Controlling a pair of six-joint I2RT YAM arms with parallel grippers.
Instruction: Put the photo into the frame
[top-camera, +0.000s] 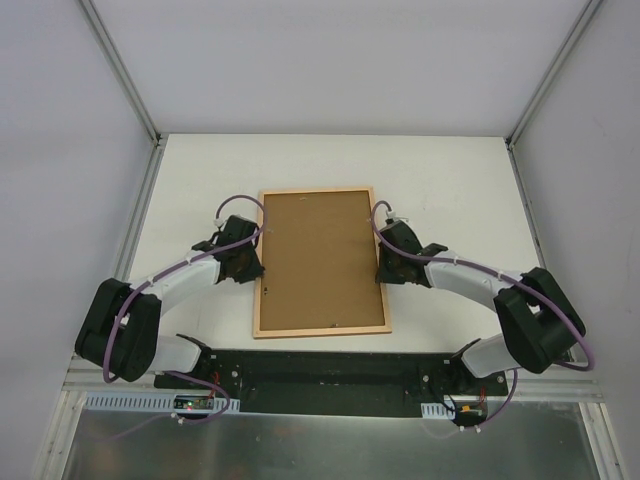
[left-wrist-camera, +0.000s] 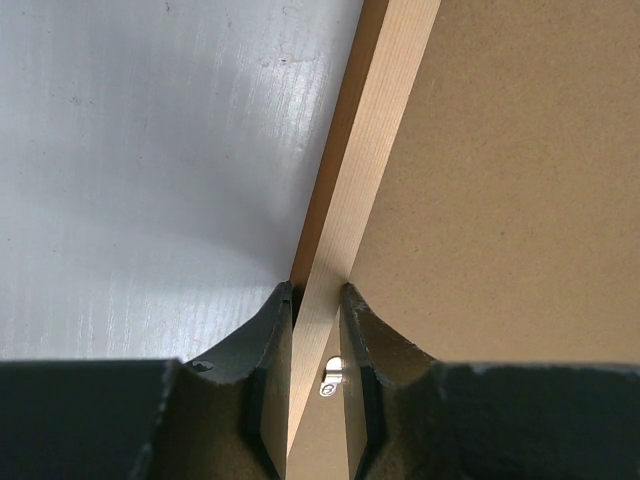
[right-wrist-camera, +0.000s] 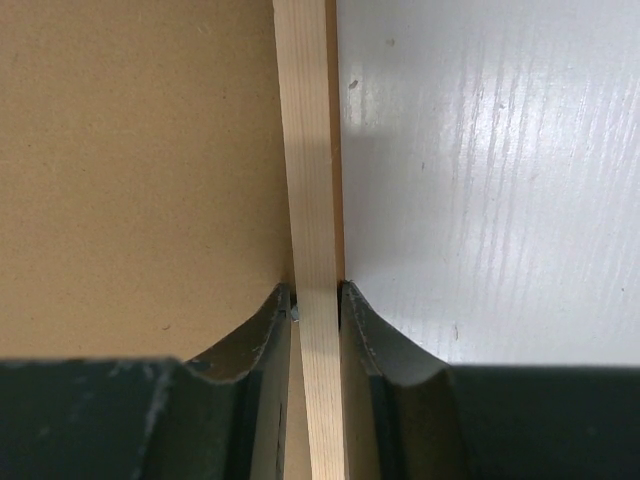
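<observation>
The frame (top-camera: 320, 260) lies flat on the white table with its brown fibreboard back up, inside a thin light-wood border. My left gripper (top-camera: 255, 262) is at the frame's left side. In the left wrist view its jaws (left-wrist-camera: 317, 290) are shut on the wooden border (left-wrist-camera: 370, 170), one finger outside it and one on the back board. My right gripper (top-camera: 383, 268) is at the right side. In the right wrist view its jaws (right-wrist-camera: 315, 288) press on both sides of the border (right-wrist-camera: 308, 150). The photo is not in view.
A small metal clip (left-wrist-camera: 333, 375) sits on the back board between the left fingers. The white table (top-camera: 450, 180) stretches past the frame on all sides, with grey walls around it. A black base rail (top-camera: 330, 375) runs along the near edge.
</observation>
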